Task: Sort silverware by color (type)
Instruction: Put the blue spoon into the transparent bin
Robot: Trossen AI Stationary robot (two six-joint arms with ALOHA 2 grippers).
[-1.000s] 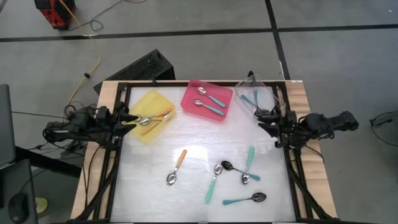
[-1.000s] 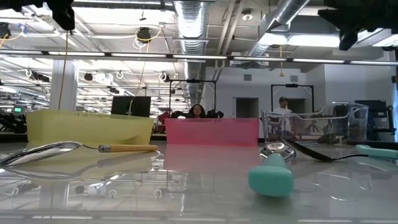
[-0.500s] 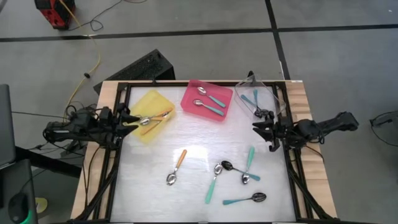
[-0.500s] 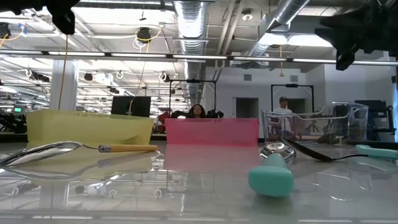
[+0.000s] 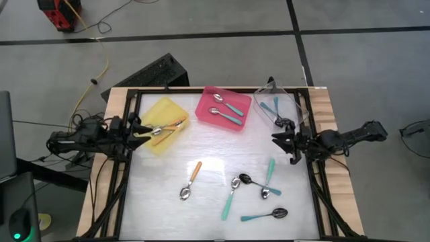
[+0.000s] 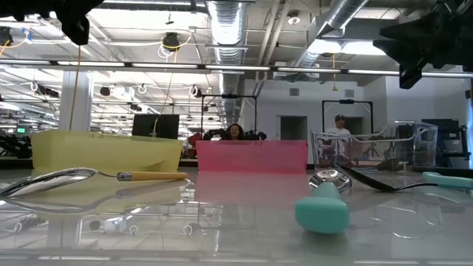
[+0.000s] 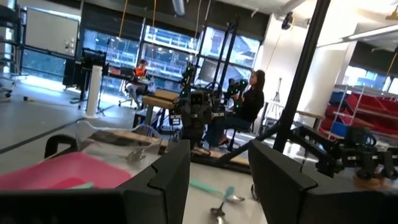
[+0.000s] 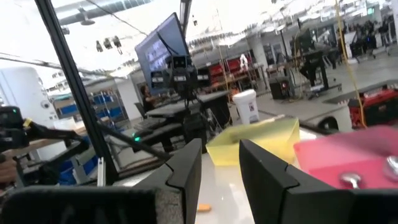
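Several spoons lie flat on the white table. An orange-handled one lies left of the middle. Teal-handled ones and black-bowled ones cluster to its right. More spoons lie in the yellow tray, the pink tray and the clear tray. My left gripper hovers open at the yellow tray's left edge. My right gripper hovers open just near of the clear tray, above the table's right side. Both fingertip gaps are empty in the wrist views.
The three trays stand in a row along the far side. A black frame borders the table. In the low view a teal handle end lies close by and both arms hang high at the top corners. People sit in the room beyond.
My right gripper has lowered a little, staying near the clear tray, then held still. It has stayed open. No spoon has moved.
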